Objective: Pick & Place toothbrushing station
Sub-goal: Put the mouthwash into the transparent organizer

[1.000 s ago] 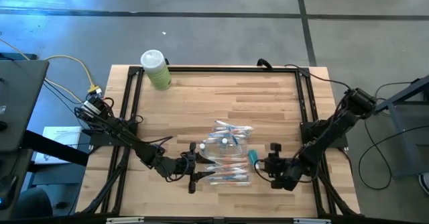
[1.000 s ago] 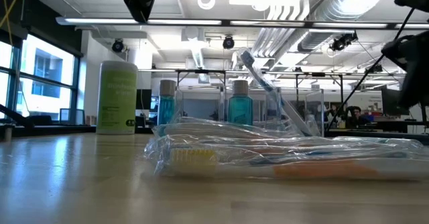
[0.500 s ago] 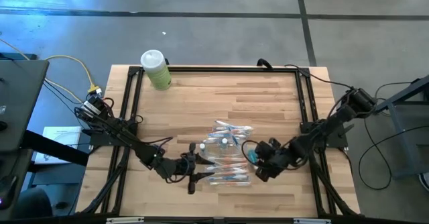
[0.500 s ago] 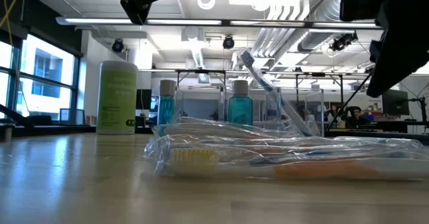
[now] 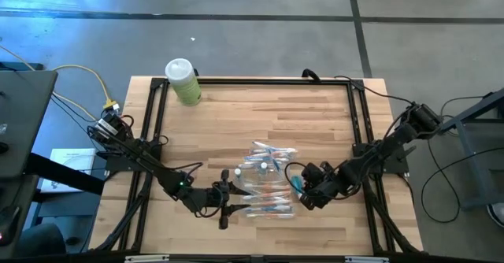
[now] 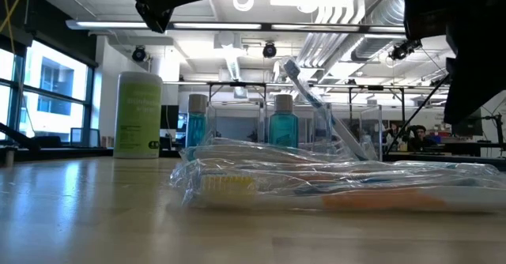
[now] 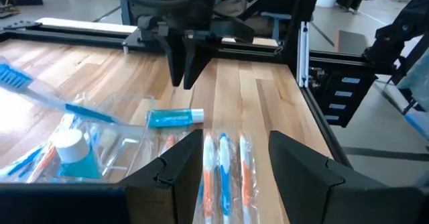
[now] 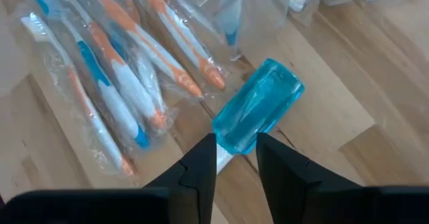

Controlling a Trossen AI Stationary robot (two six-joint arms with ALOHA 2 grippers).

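Observation:
The toothbrushing station lies in a heap at the table's near middle: wrapped blue and orange toothbrushes (image 5: 268,204), clear holder pieces (image 5: 270,154) and small white-capped bottles (image 6: 282,126). A blue white-capped tube (image 8: 258,113) lies flat on the wood at the heap's right. My right gripper (image 8: 236,160) hovers above the tube's capped end, fingers a little apart and pointing down. My left gripper (image 7: 234,163) is open at the heap's left, above the wrapped toothbrushes' ends (image 7: 224,170).
A pale green white-capped bottle (image 5: 183,80) stands at the far left corner. A black frame rail (image 5: 358,129) runs round the table's edges. Bare wood lies between the heap and the far edge.
My right gripper has turned but barely shifted, staying by the blue tube. The heap and the tube have not moved.

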